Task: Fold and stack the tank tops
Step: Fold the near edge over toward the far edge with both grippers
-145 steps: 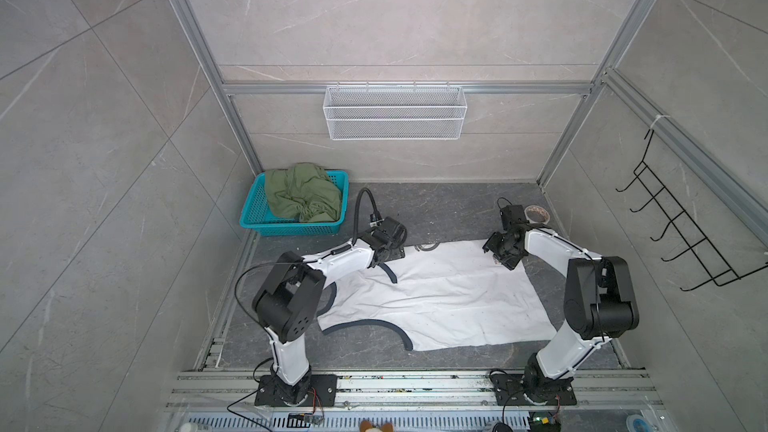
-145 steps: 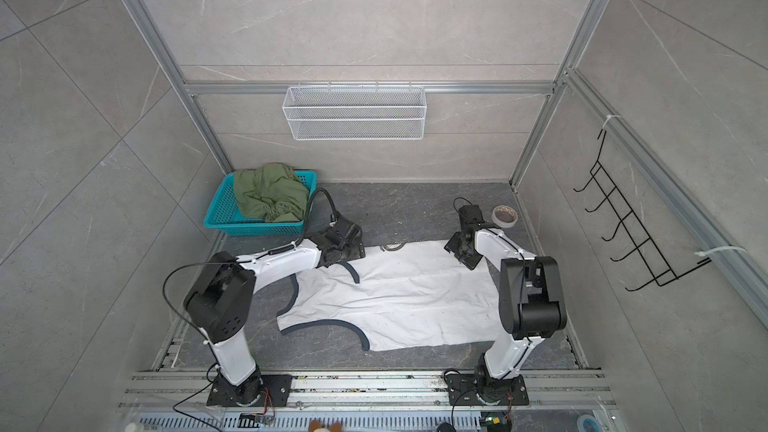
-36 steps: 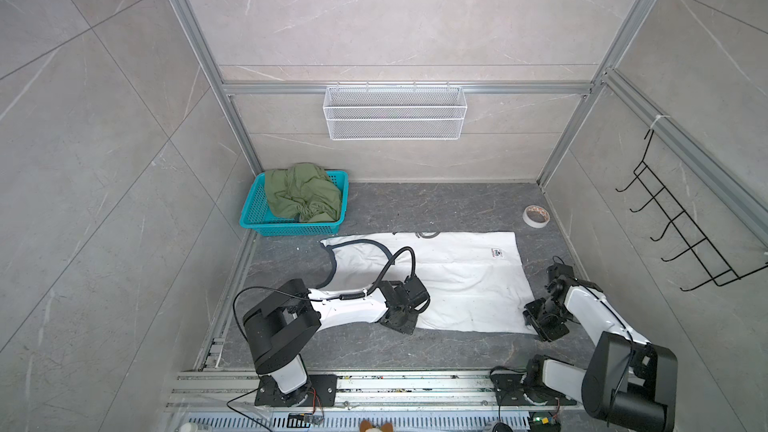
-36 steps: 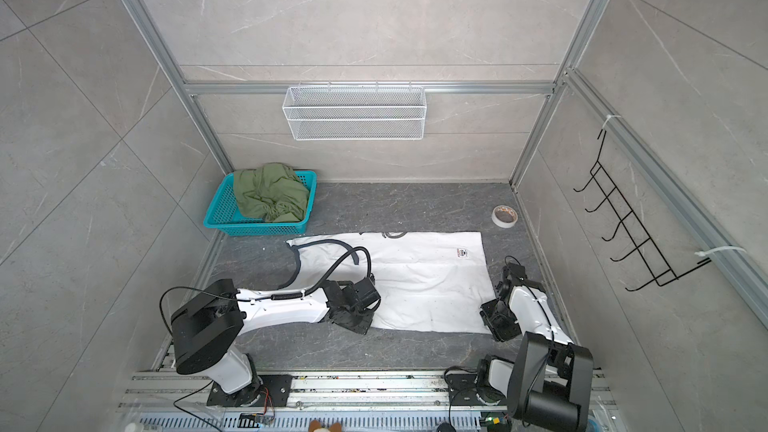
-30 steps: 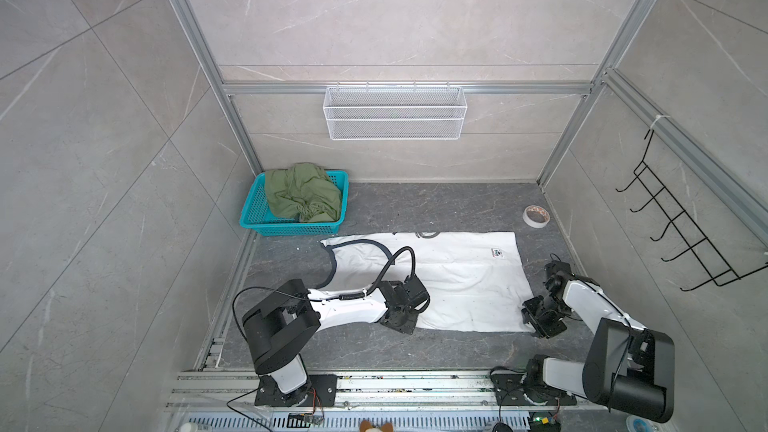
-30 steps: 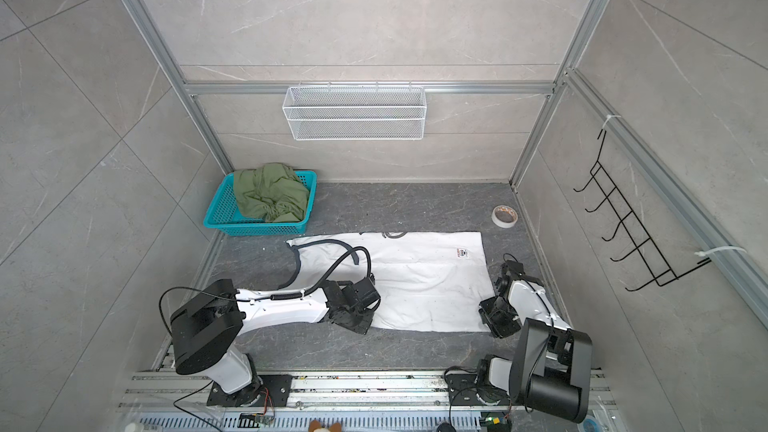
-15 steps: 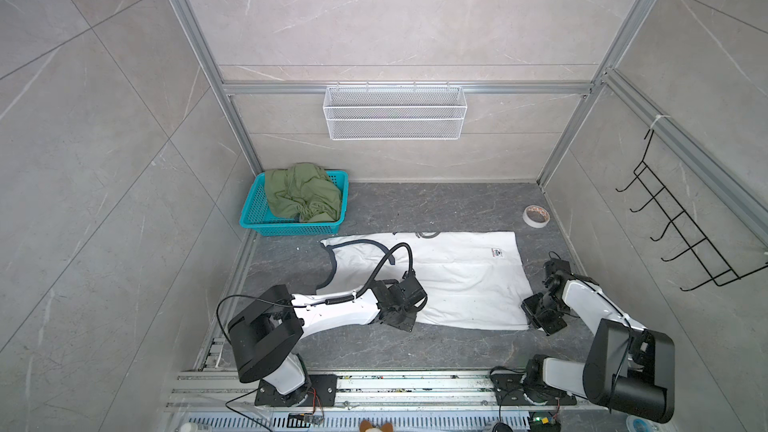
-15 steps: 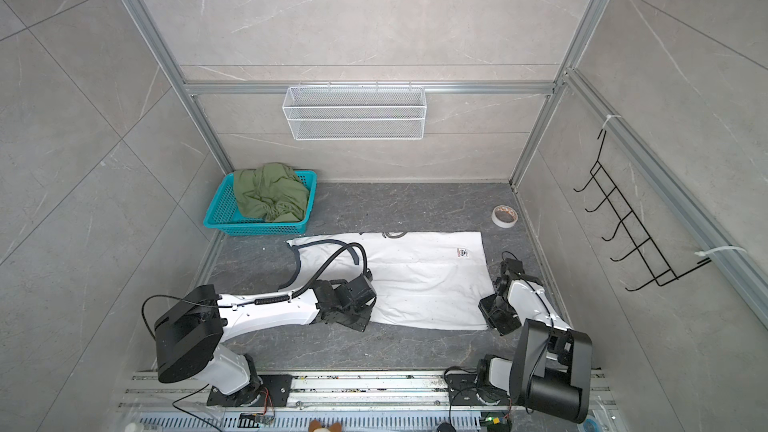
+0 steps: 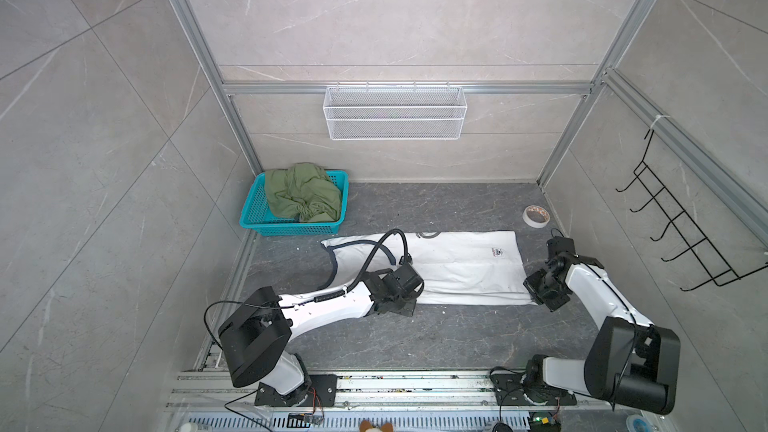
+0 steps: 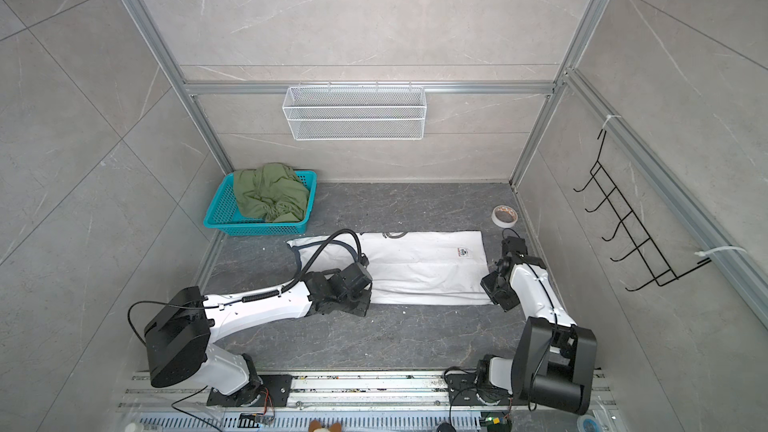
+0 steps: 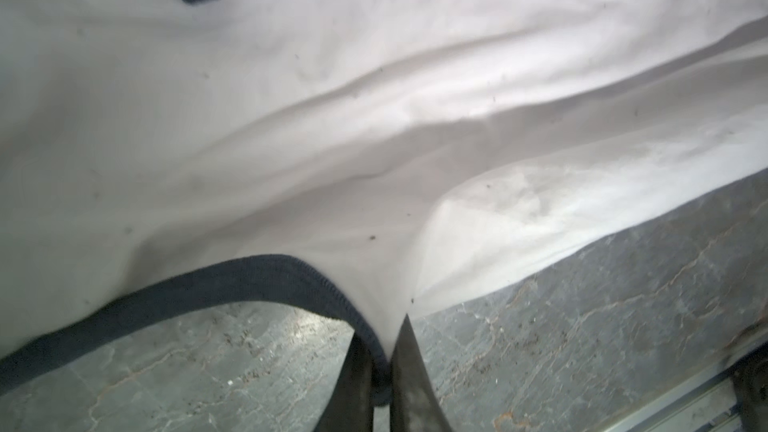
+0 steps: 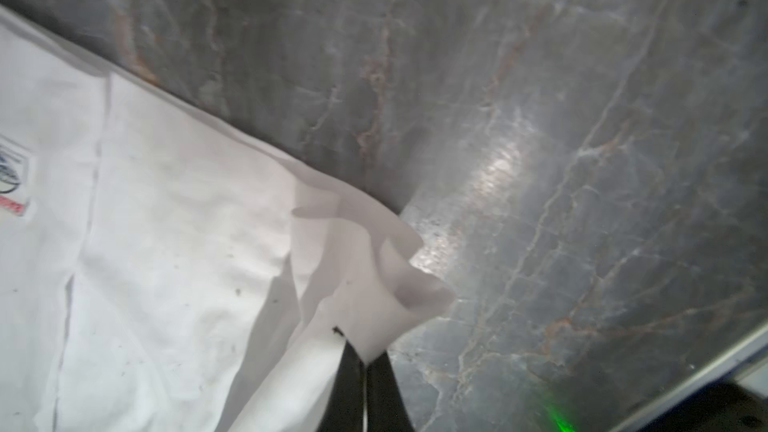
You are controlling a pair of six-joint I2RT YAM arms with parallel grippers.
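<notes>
While the wide dark grey marbled table (image 9: 436, 342) is carrying the long white cloth tank top with dark trim (image 9: 461, 272), which is lying as a flat strip across its middle, the main danger is sitting in the lift that is already under way. If the two arms are not rising evenly, the cloth is likely going to skew and the fold is going to land crooked. The crumpled olive green cloth tank top (image 9: 301, 197) is waiting in the teal plastic mesh basket (image 9: 291, 227) at the far left corner, well apart, so a poor fold here is also risking a lopsided stack. The left hand (image 11: 382, 347) is clamping fully closed on the dark-trimmed armhole edge at the near side, and the right hand (image 12: 363, 357) is pinching fully closed on the near hem corner. Both bites are looking shallow, so the cloth may be slipping free under tension. In the right wrist view the corner is bunching, and I cannot tell whether both layers are being held, so one may be dropping away. The left arm's black looped cable (image 9: 386, 238) is arching over the cloth and may be snagging it.
</notes>
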